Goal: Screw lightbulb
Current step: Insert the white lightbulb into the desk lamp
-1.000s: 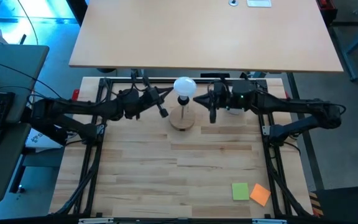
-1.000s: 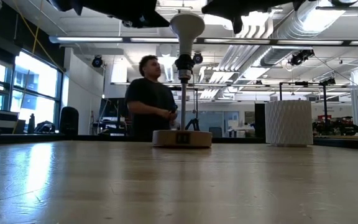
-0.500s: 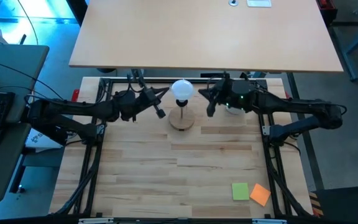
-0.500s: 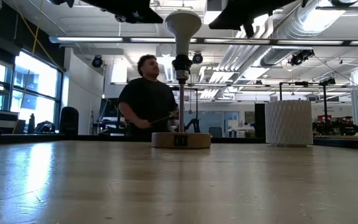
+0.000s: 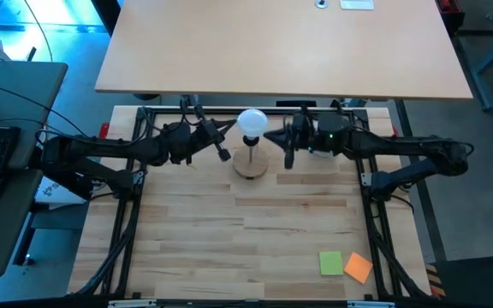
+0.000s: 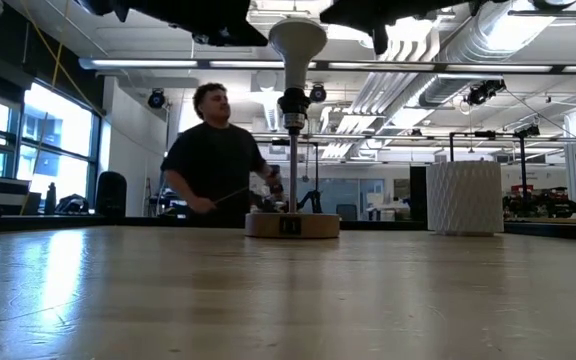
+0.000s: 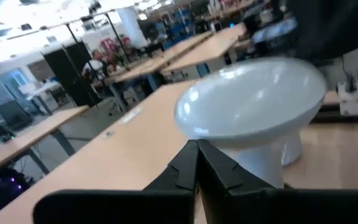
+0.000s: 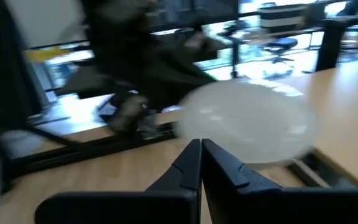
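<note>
The white lightbulb [image 5: 252, 121] sits globe up in the black socket [image 6: 294, 101] on the thin post of a round wooden stand [image 5: 251, 163], which rests on its flat base [image 6: 292, 224] near the table's far edge. My left gripper [image 5: 232, 126] is shut, level, with its tips at the globe's left side. My right gripper [image 5: 268, 135] is shut, level, with its tips at the globe's right side. The bulb's screw base is hidden in the socket. My left gripper points its shut fingertips [image 7: 197, 149] level from the table's left at the globe's lower curve [image 7: 229, 140], where it tapers; whether they touch it I cannot tell. My right gripper points its shut fingertips [image 8: 201, 147] level from the table's right at the globe's side [image 8: 247, 134]; whether they touch I cannot tell.
A white ribbed cup [image 6: 465, 197] stands on the table to the right of the stand, under my right arm. Green [image 5: 330, 263] and orange [image 5: 359, 268] sticky notes lie at the near right. A person [image 6: 213, 160] moves behind the table. The near half is bare wood.
My right gripper drew back a little from the bulb and rolled, then came back to the globe's right side. The bulb and post swayed slightly toward the left and front. The person behind the table has stepped to the left.
</note>
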